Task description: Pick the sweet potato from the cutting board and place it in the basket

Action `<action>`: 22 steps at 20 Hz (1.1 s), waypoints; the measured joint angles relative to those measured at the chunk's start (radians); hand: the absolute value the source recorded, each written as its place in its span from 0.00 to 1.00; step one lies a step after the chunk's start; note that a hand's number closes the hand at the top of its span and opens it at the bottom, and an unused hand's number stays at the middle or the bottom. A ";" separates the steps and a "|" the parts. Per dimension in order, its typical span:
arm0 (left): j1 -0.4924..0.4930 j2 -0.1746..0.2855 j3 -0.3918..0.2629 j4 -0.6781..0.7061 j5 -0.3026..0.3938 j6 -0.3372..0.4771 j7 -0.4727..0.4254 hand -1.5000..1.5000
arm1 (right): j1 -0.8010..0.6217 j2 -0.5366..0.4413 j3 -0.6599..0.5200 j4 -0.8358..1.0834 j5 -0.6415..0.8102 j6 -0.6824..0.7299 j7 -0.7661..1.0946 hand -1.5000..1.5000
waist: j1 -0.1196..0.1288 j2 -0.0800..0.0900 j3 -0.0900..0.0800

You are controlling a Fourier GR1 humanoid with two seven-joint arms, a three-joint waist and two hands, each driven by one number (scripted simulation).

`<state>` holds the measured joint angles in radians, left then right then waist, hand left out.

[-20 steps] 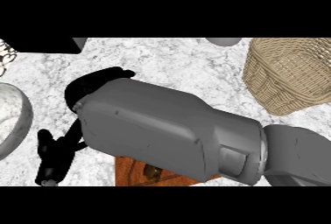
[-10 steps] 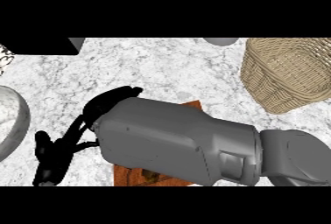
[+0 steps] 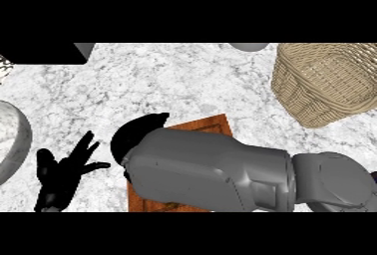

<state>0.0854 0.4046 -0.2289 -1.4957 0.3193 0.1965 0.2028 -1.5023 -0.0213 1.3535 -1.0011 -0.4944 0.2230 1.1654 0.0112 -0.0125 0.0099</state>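
on the marble counter [image 3: 169, 79], centre to low: wooden cutting board [image 3: 210, 124], mostly covered by the grey right forearm [image 3: 221, 172]. right robot hand [image 3: 136, 137]: black, over the board's upper left part; whether open or closed cannot be told. sweet potato: hidden from view, place cannot be told. basket [image 3: 324, 84]: wicker, upper right, well apart from the board. left robot hand [image 3: 63, 174]: lower left, beside the board, fingers spread, holding nothing. white bowl [image 3: 18, 149]: left edge.

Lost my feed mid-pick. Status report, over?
Right hand at left edge of cutting board. Left hand open, lower left. Sweet potato not visible; right forearm covers board. Basket upper right.
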 measured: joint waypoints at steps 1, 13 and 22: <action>-0.002 0.001 0.002 0.002 0.004 -0.008 -0.001 0.50 | 0.001 0.000 0.004 -0.002 -0.001 -0.009 0.001 0.00 | 0.002 0.001 -0.001; -0.003 -0.004 0.011 0.002 -0.012 -0.013 0.007 0.50 | 0.082 0.002 0.079 0.003 0.036 -0.068 -0.017 0.00 | 0.000 0.002 0.000; 0.005 -0.014 0.015 -0.003 -0.024 -0.010 -0.001 0.50 | 0.125 0.000 0.133 0.016 0.003 -0.069 -0.008 0.00 | 0.001 0.002 0.001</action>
<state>0.0907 0.3903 -0.2137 -1.4990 0.2952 0.1865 0.2014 -1.3772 -0.0209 1.4866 -0.9852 -0.4911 0.1542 1.1575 0.0119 -0.0105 0.0111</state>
